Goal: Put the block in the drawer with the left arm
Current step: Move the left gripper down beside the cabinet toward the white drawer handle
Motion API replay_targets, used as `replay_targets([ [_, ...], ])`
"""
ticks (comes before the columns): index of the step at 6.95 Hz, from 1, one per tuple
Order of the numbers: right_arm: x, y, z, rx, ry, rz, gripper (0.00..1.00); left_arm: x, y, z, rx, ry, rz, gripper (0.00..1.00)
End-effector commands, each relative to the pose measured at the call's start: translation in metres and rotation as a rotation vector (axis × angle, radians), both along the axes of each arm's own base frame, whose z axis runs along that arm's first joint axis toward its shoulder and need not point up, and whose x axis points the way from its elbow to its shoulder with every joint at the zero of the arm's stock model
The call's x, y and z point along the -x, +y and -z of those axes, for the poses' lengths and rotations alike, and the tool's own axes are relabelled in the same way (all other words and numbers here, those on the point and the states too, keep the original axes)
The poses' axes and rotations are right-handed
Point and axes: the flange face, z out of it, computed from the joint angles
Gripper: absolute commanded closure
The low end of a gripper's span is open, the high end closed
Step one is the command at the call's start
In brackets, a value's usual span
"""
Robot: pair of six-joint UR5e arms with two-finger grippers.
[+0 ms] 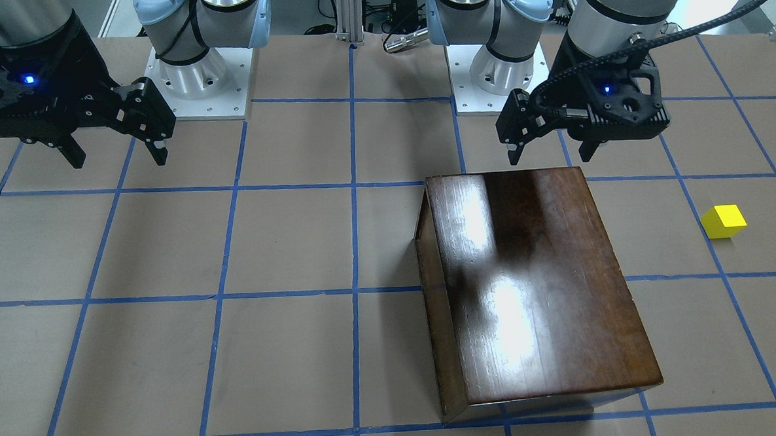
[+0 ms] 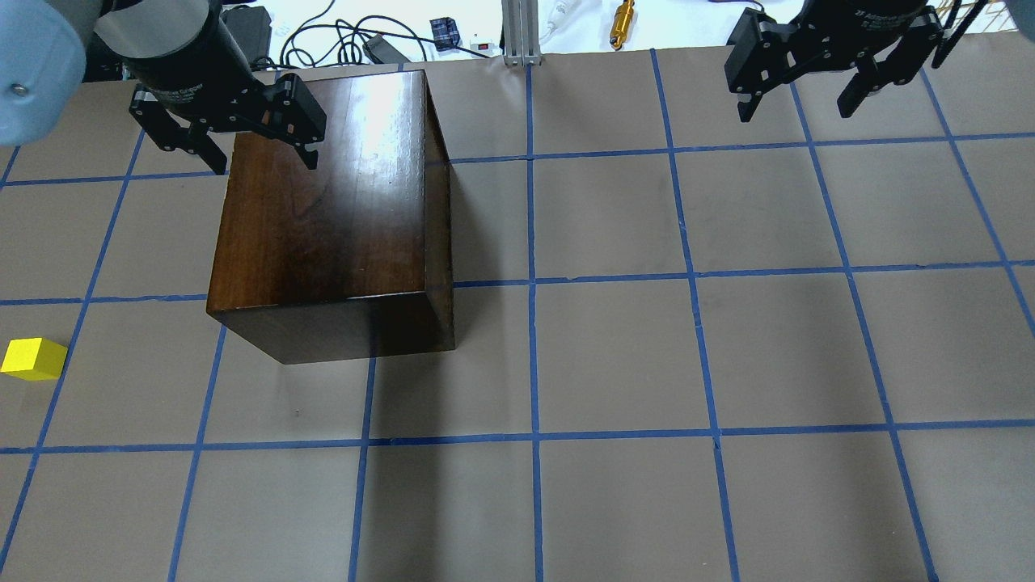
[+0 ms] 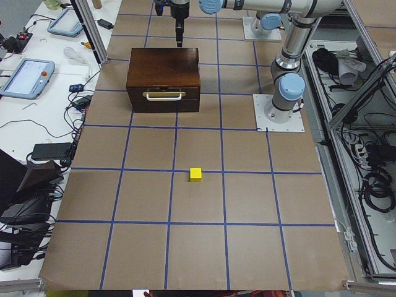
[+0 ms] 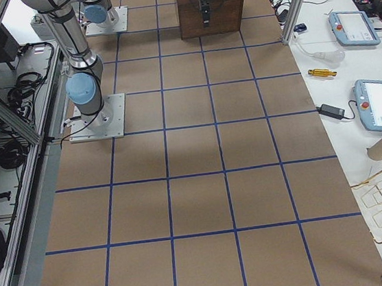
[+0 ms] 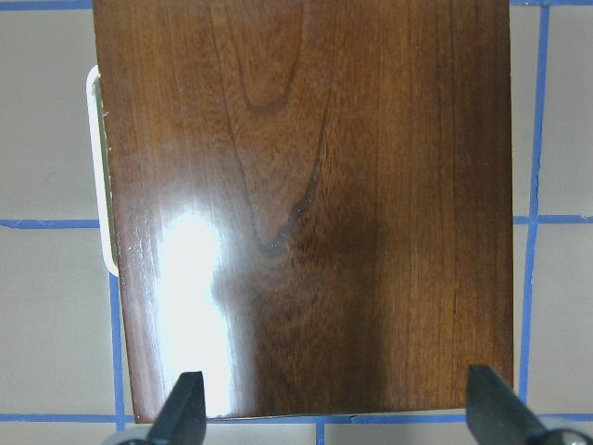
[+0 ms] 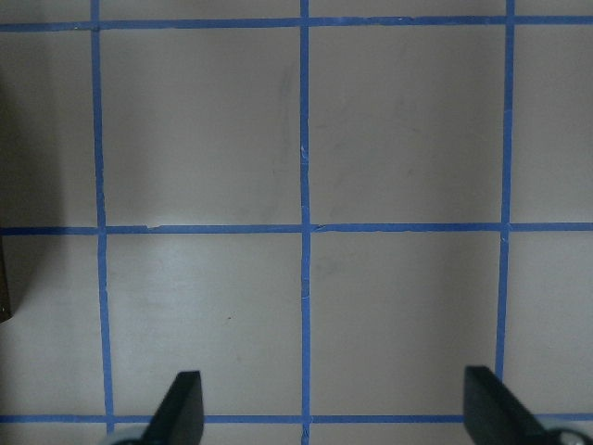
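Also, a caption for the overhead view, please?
Open left gripper above the dark cabinet; yellow block apart on the table.

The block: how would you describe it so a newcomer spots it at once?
Find the glossy dark-brown cabinet on the blue-taped table. Out from its handle side, well apart, the block sits alone on brown paper. It alone on the table is bright yellow, a small plain cube.

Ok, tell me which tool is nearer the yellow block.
Left. The left tool hovers above the cabinet, on the block's side of the table; the right tool hangs at the opposite side.
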Motion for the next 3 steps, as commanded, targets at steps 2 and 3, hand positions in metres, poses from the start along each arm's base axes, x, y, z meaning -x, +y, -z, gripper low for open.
replay_targets([
  [2, 0.000, 0.000, 0.000, -0.001, 0.001, 0.000, 0.00, -0.027, -0.011, 0.001, -0.011, 0.008, -0.051, 0.00],
  [3, 0.000, 0.000, 0.000, -0.001, -0.001, -0.001, 0.00, -0.073, -0.031, 0.005, -0.013, 0.042, -0.119, 0.00],
])
